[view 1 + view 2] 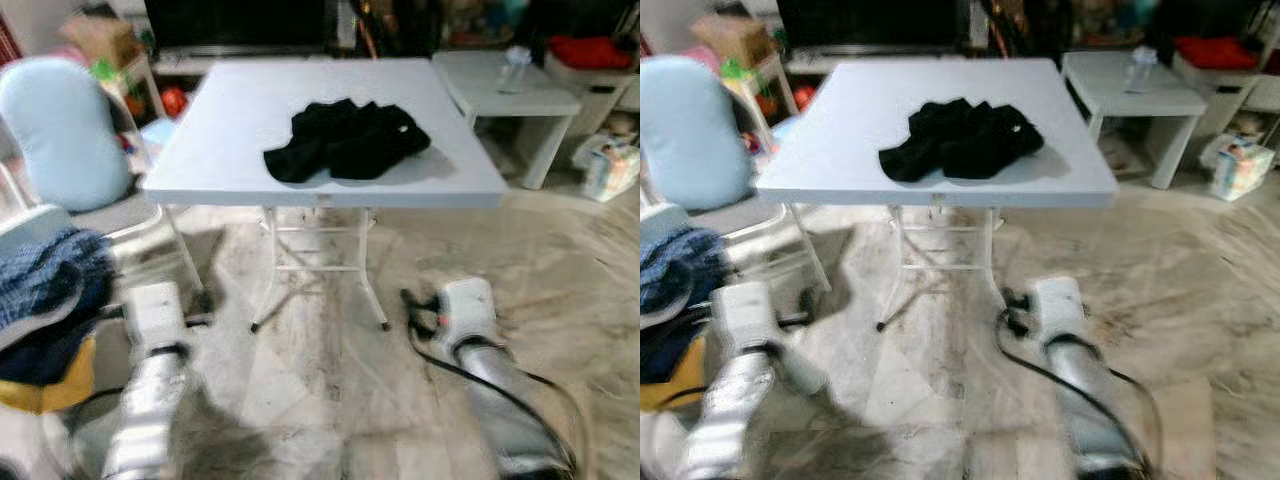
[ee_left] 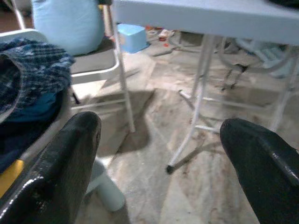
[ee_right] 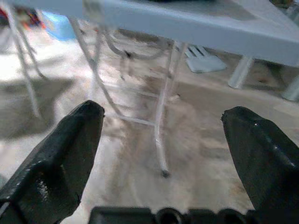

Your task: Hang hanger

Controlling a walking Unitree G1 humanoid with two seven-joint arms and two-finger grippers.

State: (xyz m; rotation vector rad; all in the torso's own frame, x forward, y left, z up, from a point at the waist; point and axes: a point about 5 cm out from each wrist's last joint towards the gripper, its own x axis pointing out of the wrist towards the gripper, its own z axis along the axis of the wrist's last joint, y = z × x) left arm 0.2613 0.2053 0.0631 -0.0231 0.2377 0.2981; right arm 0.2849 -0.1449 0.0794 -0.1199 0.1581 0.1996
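Evidently nothing is begun: the left gripper (image 2: 159,154) and right gripper (image 3: 163,154) both gape wide and empty, low above the floor, with the table (image 1: 240,130) and its black garment (image 1: 345,140) well beyond their fingertips, and no hanger discernible anywhere.

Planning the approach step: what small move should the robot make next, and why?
Probably step forward to the light grey folding table. The black garment lies on it, while the left hand and right hand hang low, open and empty, pointing under the tabletop.
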